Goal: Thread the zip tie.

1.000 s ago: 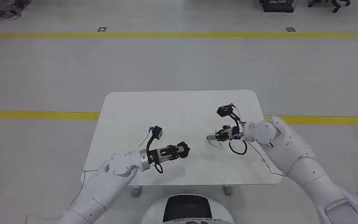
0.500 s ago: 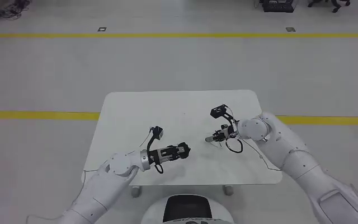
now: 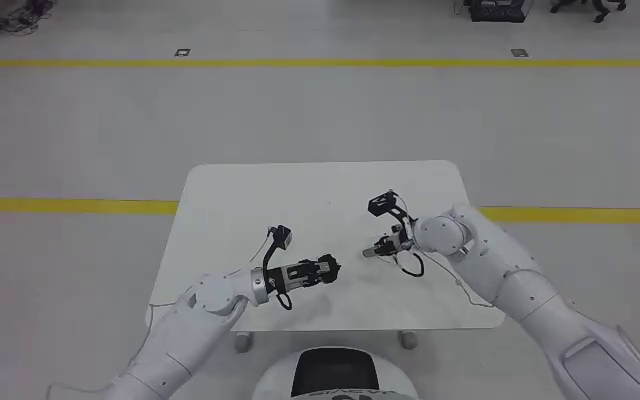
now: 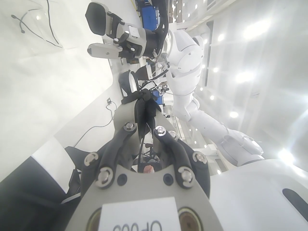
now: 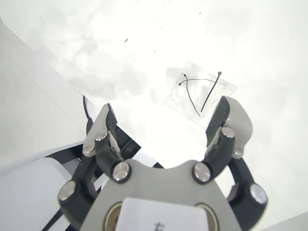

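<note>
Well, you're at the very start of this one. Three black zip ties [image 5: 210, 92] lie loose in a clear tray [image 5: 176, 100] on the white surface [image 3: 300, 195]. They cross one another and every tail is free of its head, so nothing is threaded yet. Your right jaws are spread wide with nothing between them, hanging near the tray and pointed towards the ties. Your left jaws are pressed together, farther from the tray than the right ones; whether anything thin is pinched in there, I cannot tell.

So by my reading, the whole job is ahead of you. You have a tie to lift out of the tray, then it has to be shared between both arms. One holds near the head, the other steers the tail tip into the slot and draws it through. The ties are thin and lie flat, so that first pick looks like the fiddly bit.
</note>
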Motion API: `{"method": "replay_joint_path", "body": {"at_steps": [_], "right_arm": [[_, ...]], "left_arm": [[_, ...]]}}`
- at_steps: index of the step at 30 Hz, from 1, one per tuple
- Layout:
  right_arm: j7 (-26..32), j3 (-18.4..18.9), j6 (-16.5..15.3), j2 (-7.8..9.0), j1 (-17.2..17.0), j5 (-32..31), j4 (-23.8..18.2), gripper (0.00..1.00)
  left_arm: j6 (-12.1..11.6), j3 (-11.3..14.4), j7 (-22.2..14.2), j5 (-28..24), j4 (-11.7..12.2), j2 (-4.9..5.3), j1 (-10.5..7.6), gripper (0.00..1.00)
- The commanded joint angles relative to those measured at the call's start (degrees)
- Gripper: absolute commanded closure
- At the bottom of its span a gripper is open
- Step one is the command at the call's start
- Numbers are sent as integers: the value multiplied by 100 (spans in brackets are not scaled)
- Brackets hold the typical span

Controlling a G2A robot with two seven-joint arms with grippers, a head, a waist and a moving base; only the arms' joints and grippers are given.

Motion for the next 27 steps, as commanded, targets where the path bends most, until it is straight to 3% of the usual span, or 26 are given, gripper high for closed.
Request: {"method": "replay_joint_path", "body": {"at_steps": [1,10,18,24,27], "right_arm": [[29,-120,125,-70,68,-39,101,0],[76,-419,498,-336,286,-14,616,0],[4,-421,524,-337,263,-61,613,0],[8,-525,1232,-391,189,-581,435,0],[45,-545,1401,-429,172,-632,414,0]], "left_arm": [[0,0,0,0,0,0,0,100],[0,0,0,0,0,0,0,100],[0,0,0,0,0,0,0,100],[0,0,0,0,0,0,0,100],[0,0,0,0,0,0,0,100]]}}
